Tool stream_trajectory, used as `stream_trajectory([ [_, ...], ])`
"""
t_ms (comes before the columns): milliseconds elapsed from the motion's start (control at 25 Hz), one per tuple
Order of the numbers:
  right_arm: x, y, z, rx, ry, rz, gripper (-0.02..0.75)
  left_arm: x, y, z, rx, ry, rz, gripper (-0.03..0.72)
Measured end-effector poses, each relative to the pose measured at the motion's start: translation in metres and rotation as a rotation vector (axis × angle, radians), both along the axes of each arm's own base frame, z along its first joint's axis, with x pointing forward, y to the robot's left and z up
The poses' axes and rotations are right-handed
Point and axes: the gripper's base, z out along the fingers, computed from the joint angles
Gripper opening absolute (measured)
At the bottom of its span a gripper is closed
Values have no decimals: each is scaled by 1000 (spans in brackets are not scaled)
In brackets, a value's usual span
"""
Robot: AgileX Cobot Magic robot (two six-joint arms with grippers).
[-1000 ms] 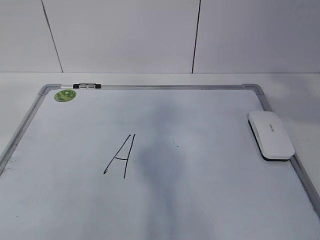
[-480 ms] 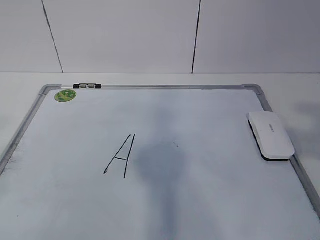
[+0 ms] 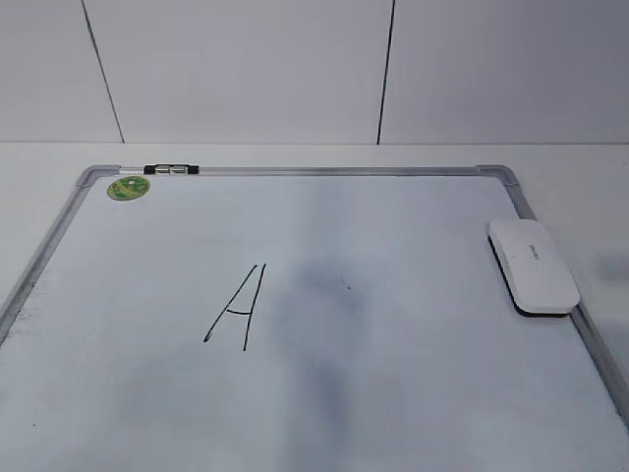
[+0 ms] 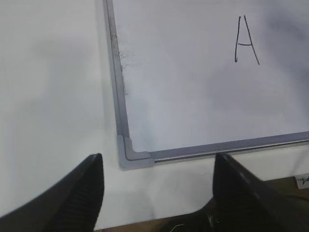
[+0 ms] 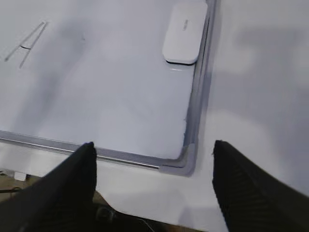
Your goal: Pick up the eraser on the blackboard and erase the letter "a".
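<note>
Left gripper [image 4: 157, 186] spread wide, holding nothing, above the blackboard's [image 4: 140, 157] near-left corner; letter "A" [image 4: 246, 39] ahead and to its right. Right gripper [image 5: 154, 183] likewise spread, empty, over the near-right corner, with the eraser [image 5: 184, 32] lying ahead against the right frame edge, well apart from the fingers.

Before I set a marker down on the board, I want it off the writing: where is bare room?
The blackboard is mostly bare. Free patches: between the capital A and the eraser, the strip between the green sticker and the far right corner, and the whole near edge. Only the right rim under the eraser is taken.
</note>
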Motion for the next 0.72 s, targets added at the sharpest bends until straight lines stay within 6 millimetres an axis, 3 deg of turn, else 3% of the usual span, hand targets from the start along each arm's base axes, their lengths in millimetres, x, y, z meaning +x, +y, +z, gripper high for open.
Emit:
stream_trajectory([
  [320, -9, -5, -49, -45, 61, -14, 594, -3, 2, -32, 24, 44, 8, 529],
  [480, -13, -8, -68, -67, 73, -22, 594, -7, 3, -38, 32, 30, 2, 529],
  [720, -19, -13, -71, -105, 12, -41, 594, -11, 5, -37, 58, -44, -26, 529],
])
